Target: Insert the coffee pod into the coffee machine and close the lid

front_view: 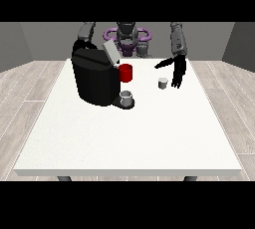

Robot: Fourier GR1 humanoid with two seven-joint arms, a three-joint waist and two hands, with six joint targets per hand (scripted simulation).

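A black coffee machine (94, 79) stands on the white table (129, 133) at the view's left, its grey lid (111, 52) tilted up. A small grey cup (127, 97) sits on its drip base. The small pale coffee pod (162, 82) stands on the table to the right of the machine. The hand at the view's right (178, 72) hangs just right of the pod, fingers straight and pointing down, thumb spread toward the pod, not touching it. The other hand is hidden behind the machine.
The machine's red pod holder juts from its front, above the grey cup. The table's front and right parts show bare white surface. Wooden floor surrounds the table.
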